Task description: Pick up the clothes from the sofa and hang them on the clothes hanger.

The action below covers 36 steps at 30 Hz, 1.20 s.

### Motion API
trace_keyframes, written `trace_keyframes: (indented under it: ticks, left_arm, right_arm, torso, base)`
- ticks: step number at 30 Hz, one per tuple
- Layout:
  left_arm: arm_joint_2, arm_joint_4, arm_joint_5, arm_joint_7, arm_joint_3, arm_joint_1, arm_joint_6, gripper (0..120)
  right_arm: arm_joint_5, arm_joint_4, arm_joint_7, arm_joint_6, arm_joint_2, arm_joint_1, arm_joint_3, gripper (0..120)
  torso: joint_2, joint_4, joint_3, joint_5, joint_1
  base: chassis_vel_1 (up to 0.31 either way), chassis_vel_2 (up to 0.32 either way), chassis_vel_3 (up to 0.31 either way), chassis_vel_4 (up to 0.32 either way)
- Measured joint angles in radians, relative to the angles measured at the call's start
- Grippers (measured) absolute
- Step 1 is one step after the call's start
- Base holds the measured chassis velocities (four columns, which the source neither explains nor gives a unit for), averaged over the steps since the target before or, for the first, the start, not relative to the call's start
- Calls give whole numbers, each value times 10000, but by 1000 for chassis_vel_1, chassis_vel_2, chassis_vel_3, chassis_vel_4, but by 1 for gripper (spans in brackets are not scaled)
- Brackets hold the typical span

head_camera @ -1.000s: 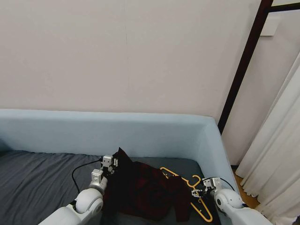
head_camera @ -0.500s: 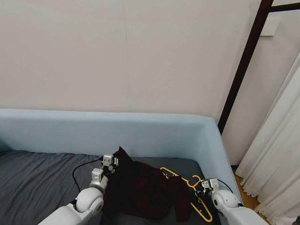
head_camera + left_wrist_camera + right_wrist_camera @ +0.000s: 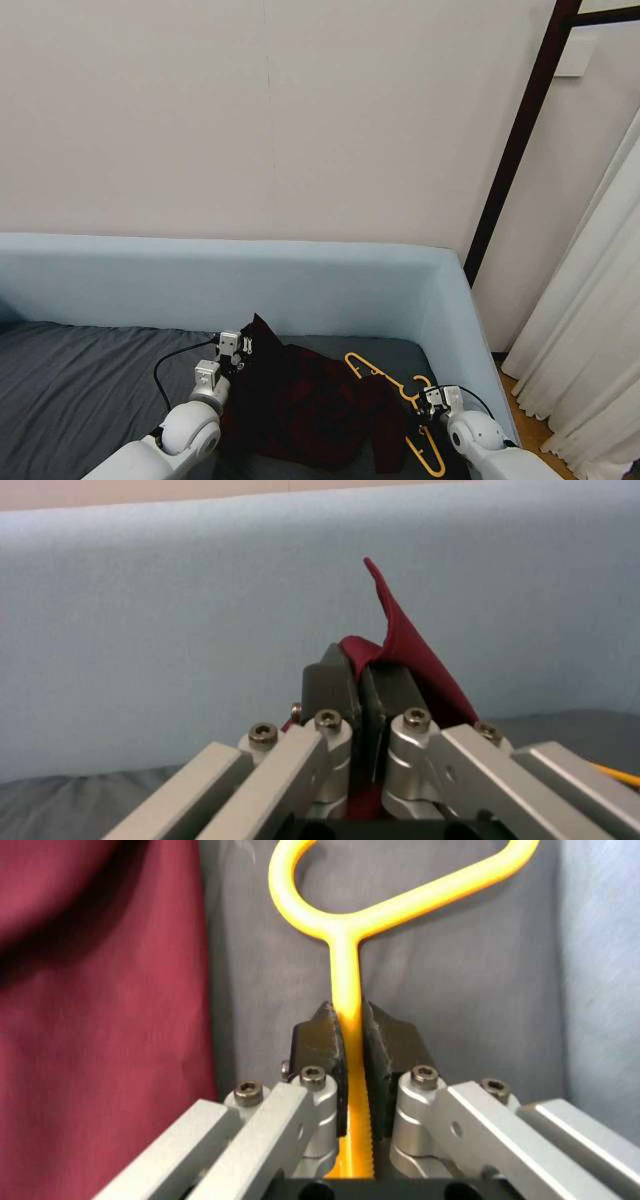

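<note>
The left tool point(image 3: 232, 348) sits well above the sofa's grey seat cushion point(image 3: 80, 380), close to the pale blue backrest point(image 3: 200, 280). Its jaws are closed tight on a fold of the dark red garment point(image 3: 310, 400), and a pointed corner of cloth stands up above the fingertips in the left wrist view. The rest of the garment lies crumpled on the cushion between the two arms. The right tool point(image 3: 432, 397) is near the sofa's right-hand end, pinched onto one shoulder arm of the yellow hanger point(image 3: 345, 960) just beside the base of its hook, so the jaws are nearly together with only the plastic between them. The hanger lies flat on the cushion just beside the garment's edge.
</note>
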Motion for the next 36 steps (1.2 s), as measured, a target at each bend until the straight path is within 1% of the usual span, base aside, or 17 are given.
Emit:
trace_keyframes:
  ticks: [3,4,5,6,7,11,19,22,23,27,28,31,33,36]
  left_arm:
    - [6,-4,0,7,-18,20,0,0]
    - [20,-15,0,9,-50,36,0,0]
    - [56,-34,0,17,-89,50,-1,0]
    - [85,-39,0,32,-118,60,-4,0]
    - [85,-39,0,32,-118,60,-4,0]
    - [180,-125,-40,62,-216,149,-12,0]
    - [315,-347,-94,59,-334,311,18,0]
    - [431,-385,-153,31,-350,344,62,0]
    - [431,-385,-153,31,-350,344,62,0]
    - [502,-484,-286,2,-348,199,166,0]
    - [502,-484,-286,2,-348,199,166,0]
    - [470,-659,-372,-67,-328,159,276,0]
    - [471,-710,-384,-82,-313,167,306,0]
    - [504,-983,-413,-154,-293,242,455,0]
  right_arm:
    - [-147,252,263,143,-132,47,-28,4]
    - [-531,447,468,259,-221,52,-27,4]
    - [-1051,836,831,467,-389,0,-97,4]
    - [-1223,1150,1056,536,-502,-63,-145,4]
    - [-1223,1150,1056,536,-502,-63,-145,4]
    - [-1777,2295,1784,689,-937,-257,-205,4]
    - [-2389,3198,2103,1150,-1392,-368,-200,4]
    - [-2797,4178,2161,1244,-1696,-873,-222,4]
    - [-2797,4178,2161,1244,-1696,-873,-222,4]
    - [-3471,5308,2161,1389,-2001,-1673,-272,4]
    - [-3471,5308,2161,1389,-2001,-1673,-272,4]
    - [-4003,5884,2194,1571,-2138,-2211,-316,4]
    - [-4158,5938,2203,1656,-2156,-2284,-342,4]
    - [-5177,6064,2226,2178,-2195,-2532,-448,4]
  torso:
    - [0,1,0,-2,0]
    - [0,1,0,-4,0]
    - [0,0,0,-5,1]
    - [0,-2,-1,-5,1]
    - [0,-2,-1,-5,1]
    - [0,-2,-1,-5,1]
    - [0,-2,-1,-6,1]
    - [0,-1,-1,-6,1]
    - [0,-1,-1,-6,1]
    - [1,-5,-2,-5,0]
    - [1,-5,-2,-5,0]
    - [1,-3,-2,-7,0]
    - [1,-3,-2,-6,1]
    - [1,-3,-2,-7,0]
  base:
    - [0,0,0,0]
    - [0,0,0,0]
    - [0,0,0,0]
    - [0,0,0,0]
    - [0,0,0,0]
    - [0,0,0,0]
    - [0,0,0,0]
    - [0,0,0,0]
    - [0,0,0,0]
    - [0,0,0,0]
    - [0,0,0,0]
    - [0,0,0,0]
    - [0,0,0,0]
    - [0,0,0,0]
